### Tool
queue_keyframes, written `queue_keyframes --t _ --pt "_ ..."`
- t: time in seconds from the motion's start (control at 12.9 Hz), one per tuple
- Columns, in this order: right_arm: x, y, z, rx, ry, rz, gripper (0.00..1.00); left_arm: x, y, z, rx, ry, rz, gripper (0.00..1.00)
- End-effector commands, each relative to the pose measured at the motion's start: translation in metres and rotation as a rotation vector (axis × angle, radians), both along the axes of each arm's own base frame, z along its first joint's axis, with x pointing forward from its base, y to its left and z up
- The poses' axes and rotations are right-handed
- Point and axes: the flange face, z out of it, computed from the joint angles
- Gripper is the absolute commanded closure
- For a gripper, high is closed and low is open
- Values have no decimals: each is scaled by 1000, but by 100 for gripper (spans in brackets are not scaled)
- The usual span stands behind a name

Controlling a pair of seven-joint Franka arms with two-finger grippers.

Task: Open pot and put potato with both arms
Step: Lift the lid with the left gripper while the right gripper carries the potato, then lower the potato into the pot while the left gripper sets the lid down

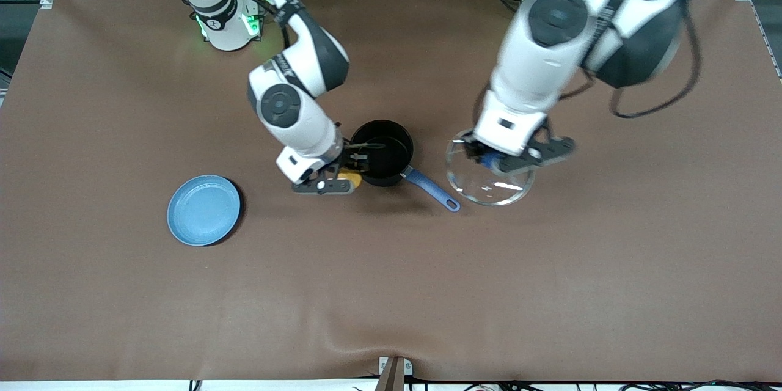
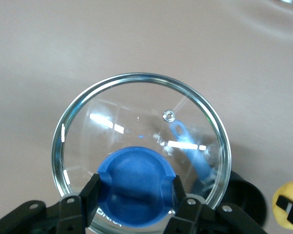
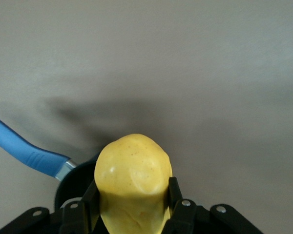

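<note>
The black pot (image 1: 383, 153) stands open mid-table, its blue handle (image 1: 432, 190) pointing toward the front camera. My right gripper (image 1: 349, 176) is shut on the yellow potato (image 1: 353, 179) and holds it over the pot's rim; in the right wrist view the potato (image 3: 133, 185) sits between the fingers, with the pot's edge (image 3: 75, 183) and handle (image 3: 24, 152) to the left. My left gripper (image 1: 492, 162) is shut on the blue knob (image 2: 135, 184) of the glass lid (image 1: 489, 180) and holds it over the table beside the pot, toward the left arm's end. The lid (image 2: 136, 126) takes up the lower middle of the left wrist view.
A flat blue plate (image 1: 203, 209) lies on the brown table toward the right arm's end, nearer the front camera than the pot. The right arm's green-lit base (image 1: 229, 24) stands at the table's back edge.
</note>
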Motion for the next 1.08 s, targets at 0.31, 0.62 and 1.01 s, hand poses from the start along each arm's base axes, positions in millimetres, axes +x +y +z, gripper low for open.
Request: queue_keyframes --t 0.31,0.62,1.01 --pt "-23 38 -41 -5 -7 -27 79 43 128 -55 -79 119 -2 100" --pt "-33 42 -38 -27 25 -27 79 43 175 -117 -91 91 -88 100" --pt "-50 52 -65 -54 54 -7 80 37 204 -168 -97 75 -149 100"
